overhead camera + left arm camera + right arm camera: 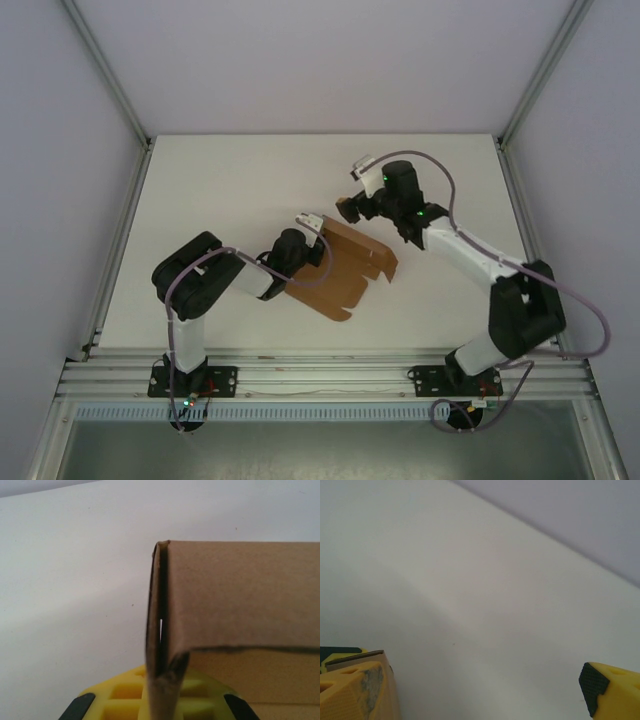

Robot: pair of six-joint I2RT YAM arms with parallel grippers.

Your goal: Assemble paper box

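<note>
White desk (250,190): elbow bent, left pincer (305,240) pinches one paper box (345,275) (apparently half-folded); outstretched right pincer (347,208) spread wide.

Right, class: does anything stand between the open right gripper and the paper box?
Nothing visible does. The right gripper hangs open just beyond the far edge of the paper box, with bare table between them. The left gripper is shut on the box's folded wall.

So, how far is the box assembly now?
Early stage. Done: one wall of the paper box is folded up double. In hand: the left gripper pinches that folded wall. The right gripper stands open near the box, holding nothing. Left: the rest of the sheet lies mostly flat, so no closed box yet.
</note>
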